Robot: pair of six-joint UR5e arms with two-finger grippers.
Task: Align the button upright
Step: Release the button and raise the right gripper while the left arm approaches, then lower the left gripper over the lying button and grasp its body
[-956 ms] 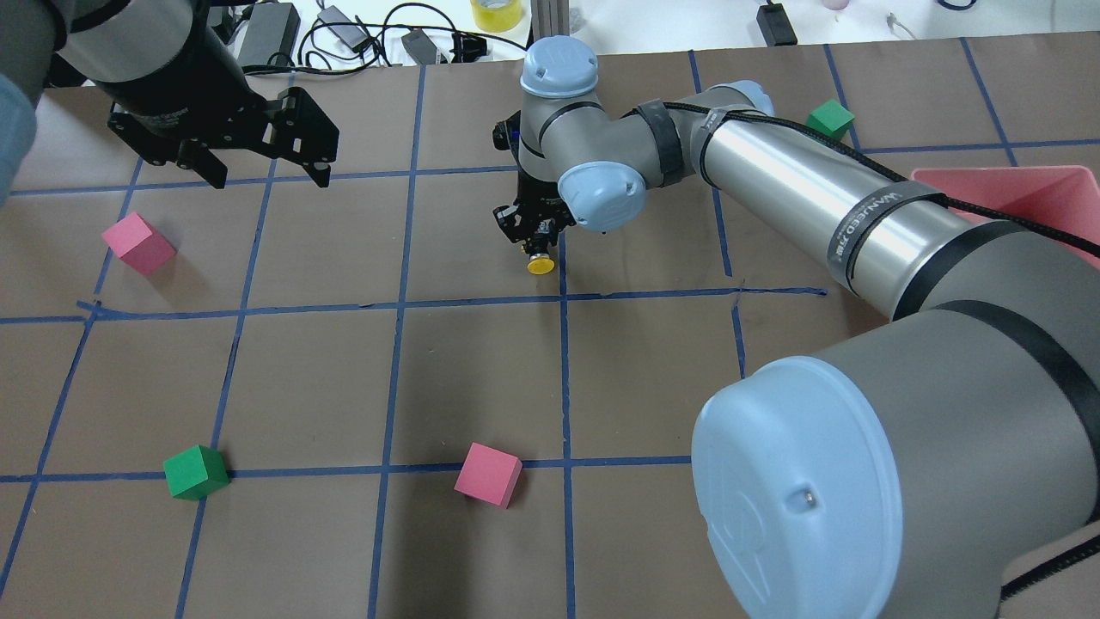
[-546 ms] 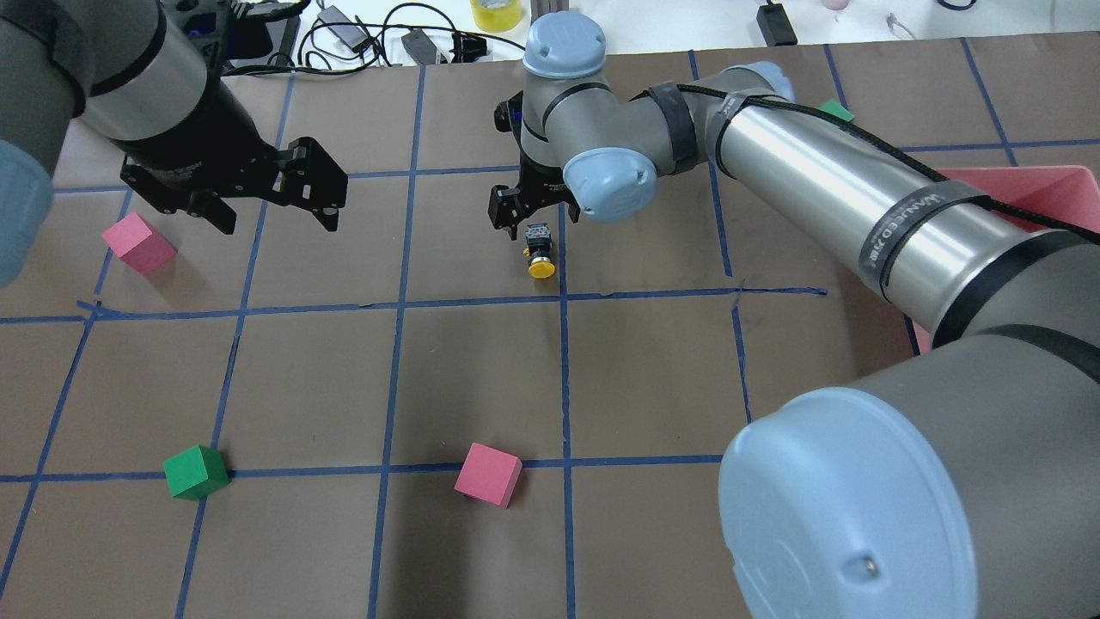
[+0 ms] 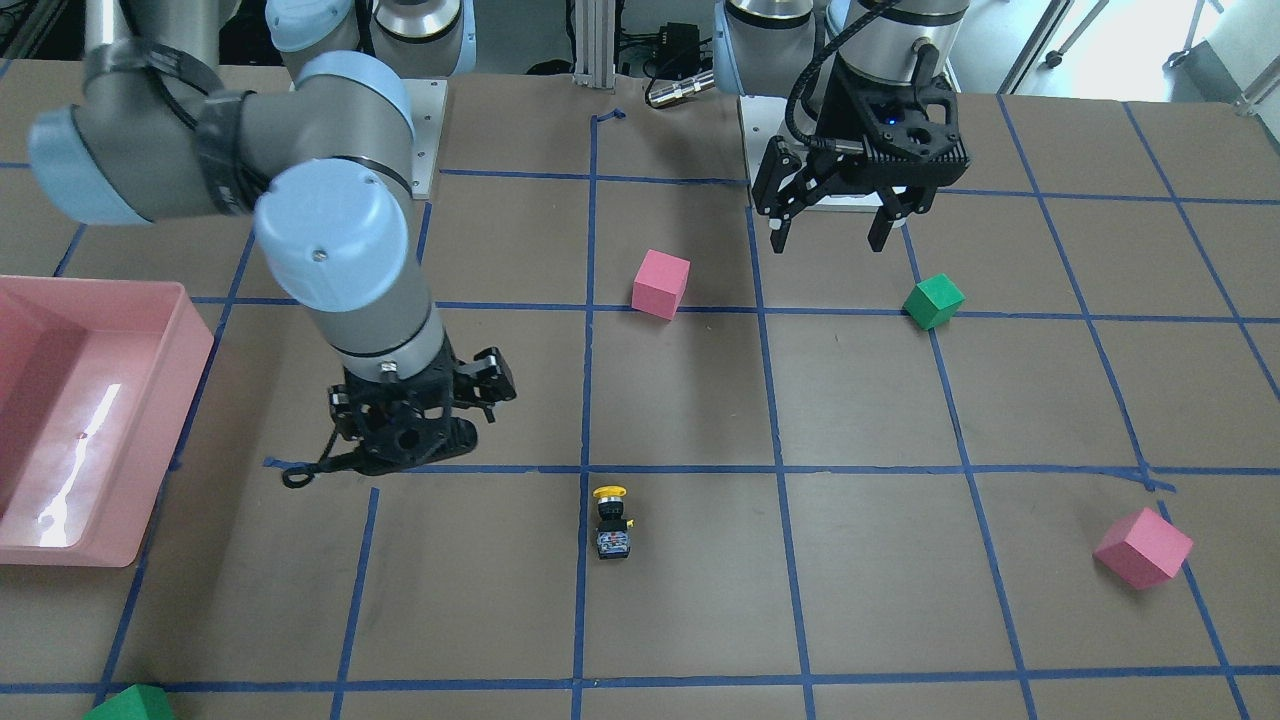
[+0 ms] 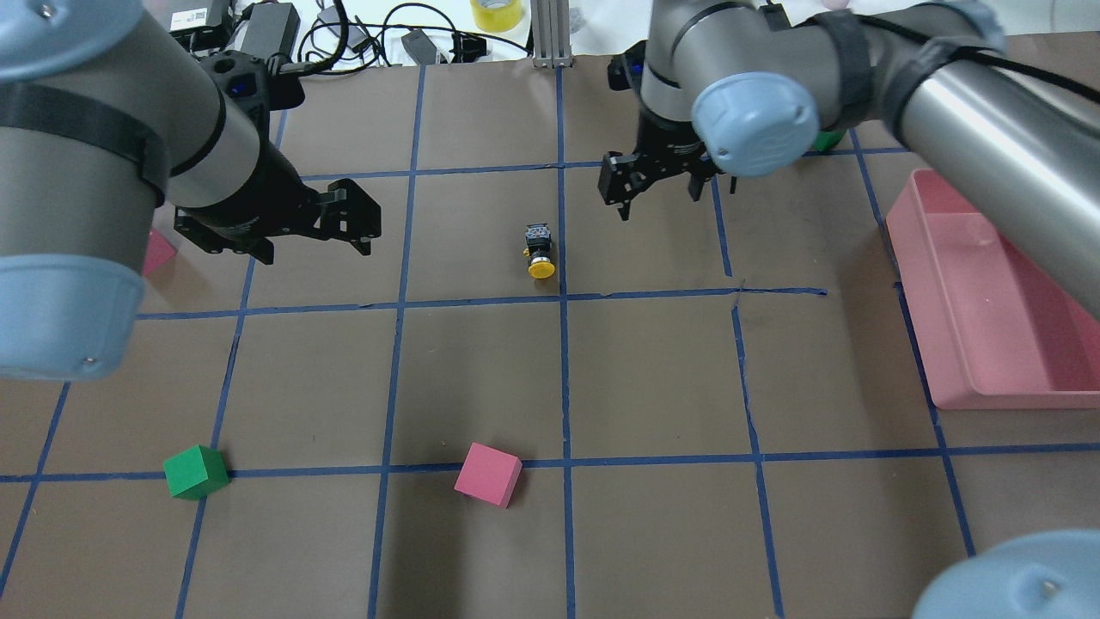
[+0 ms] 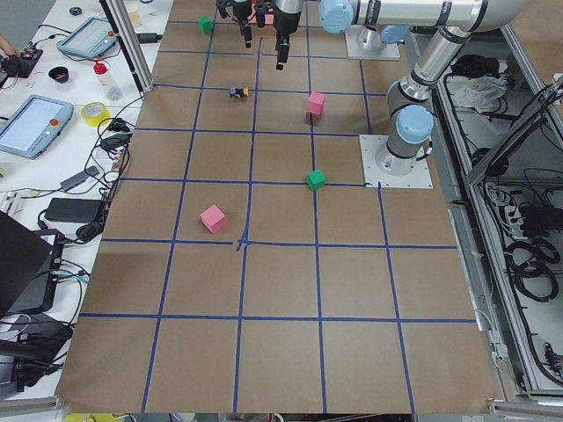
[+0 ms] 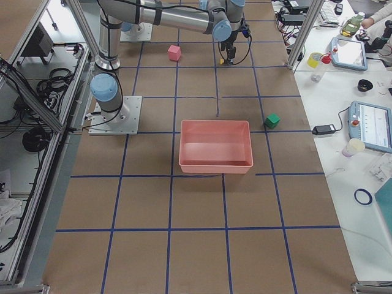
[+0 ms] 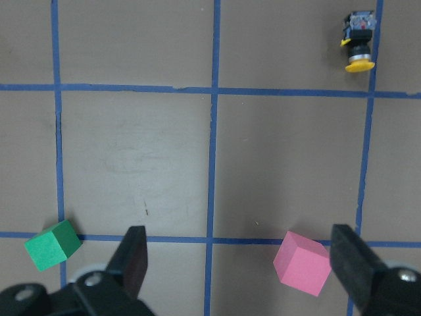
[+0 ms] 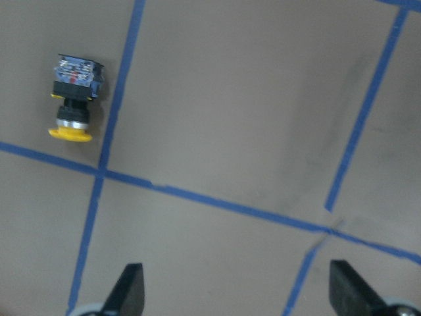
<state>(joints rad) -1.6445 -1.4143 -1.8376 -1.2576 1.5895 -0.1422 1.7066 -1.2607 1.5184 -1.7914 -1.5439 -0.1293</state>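
The button [image 4: 539,251] lies on its side on the brown table, yellow cap toward the robot, next to a blue tape line. It also shows in the front view [image 3: 611,520], the left wrist view [image 7: 358,41] and the right wrist view [image 8: 74,99]. My right gripper [image 4: 660,199] is open and empty, hovering to the right of the button and apart from it; it also shows in the front view [image 3: 420,440]. My left gripper [image 4: 316,249] is open and empty, hovering to the button's left; it also shows in the front view [image 3: 828,240].
A pink cube [image 4: 488,474] and a green cube [image 4: 196,472] sit near the front. Another pink cube [image 3: 1143,547] lies at the far left, half hidden overhead. A green cube [image 3: 130,705] sits at the far right. A pink bin [image 4: 988,292] stands at the right.
My right gripper has let go of the button, risen and moved off to the right. The button stays lying on the table. My left arm has moved right, toward the middle.
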